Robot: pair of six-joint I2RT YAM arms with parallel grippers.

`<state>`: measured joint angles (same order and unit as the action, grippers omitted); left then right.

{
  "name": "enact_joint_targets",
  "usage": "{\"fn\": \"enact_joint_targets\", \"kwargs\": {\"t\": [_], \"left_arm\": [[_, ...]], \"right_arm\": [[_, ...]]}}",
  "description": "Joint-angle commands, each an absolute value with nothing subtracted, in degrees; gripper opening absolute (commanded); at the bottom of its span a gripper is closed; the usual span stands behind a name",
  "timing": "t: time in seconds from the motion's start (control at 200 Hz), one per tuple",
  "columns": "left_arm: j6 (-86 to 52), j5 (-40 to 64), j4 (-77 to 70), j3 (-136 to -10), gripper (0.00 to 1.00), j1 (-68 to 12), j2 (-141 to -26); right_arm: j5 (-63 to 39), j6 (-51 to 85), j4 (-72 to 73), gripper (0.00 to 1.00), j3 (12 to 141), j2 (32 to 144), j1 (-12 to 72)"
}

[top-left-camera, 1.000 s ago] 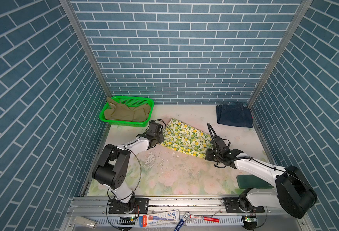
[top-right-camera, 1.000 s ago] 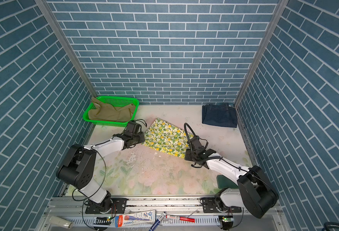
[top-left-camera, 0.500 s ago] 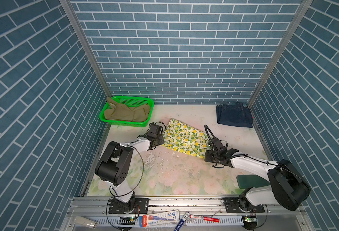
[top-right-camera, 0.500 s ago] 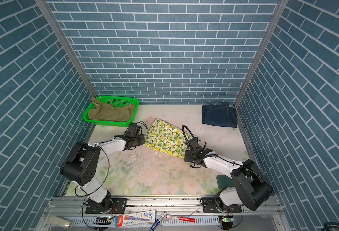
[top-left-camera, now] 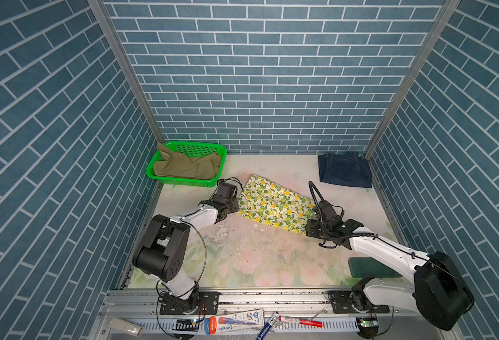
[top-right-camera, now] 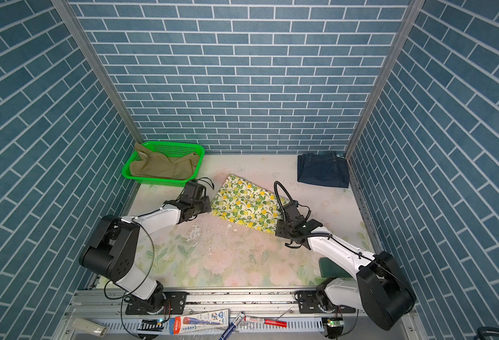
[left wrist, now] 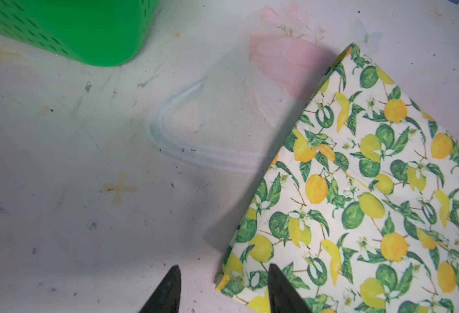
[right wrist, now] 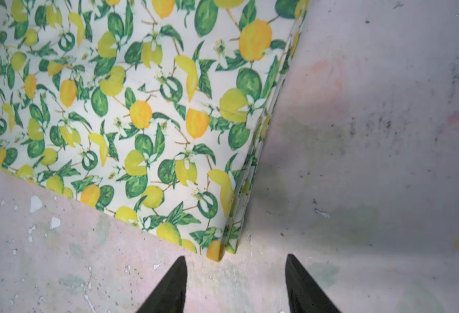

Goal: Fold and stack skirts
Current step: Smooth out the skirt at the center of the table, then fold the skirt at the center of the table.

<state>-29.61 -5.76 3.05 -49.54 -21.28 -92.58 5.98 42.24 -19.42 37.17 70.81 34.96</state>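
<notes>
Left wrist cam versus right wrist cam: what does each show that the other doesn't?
Only the left wrist view: a corner of the green basket, and the left pincer, open, with one corner of the lemon skirt between its tips.
Only the right wrist view: the right pincer, open, its tips just short of another skirt corner, where stacked fold layers show along the edge. The table has chipped patches here.
Both: the folded lemon skirt lying flat on the table, with neither pincer gripping anything.
</notes>
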Motion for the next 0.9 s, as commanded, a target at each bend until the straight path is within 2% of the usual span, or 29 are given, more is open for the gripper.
{"fn": "enact_joint_targets", "kwargs": {"t": [0.0,0.205,0.465,0.65,0.895], "left_arm": [[-26.99,-4.43,3.78,-50.86,0.59,-20.92,-93.09],[-22.41,-4.07,6.77,-55.85,0.63,-22.29,-96.89],[-19.23,-4.78,10.99,-61.98,0.63,-22.82,-105.42],[-19.47,-5.53,12.17,-63.44,0.62,-23.12,-108.35],[-19.83,-6.77,14.06,-64.51,0.61,-23.13,-109.99]], "right_arm": [[5.22,45.5,-19.22,0.6,39.38,71.23,32.17],[-0.95,50.94,-8.9,0.62,35.88,73.05,24.91],[-4.38,53.54,-2.47,0.62,35.57,78.88,23.04],[-4.66,55.49,2.14,0.57,34.39,84.05,22.38],[-8.0,57.8,9.72,0.44,33.34,92.0,21.82]]}}
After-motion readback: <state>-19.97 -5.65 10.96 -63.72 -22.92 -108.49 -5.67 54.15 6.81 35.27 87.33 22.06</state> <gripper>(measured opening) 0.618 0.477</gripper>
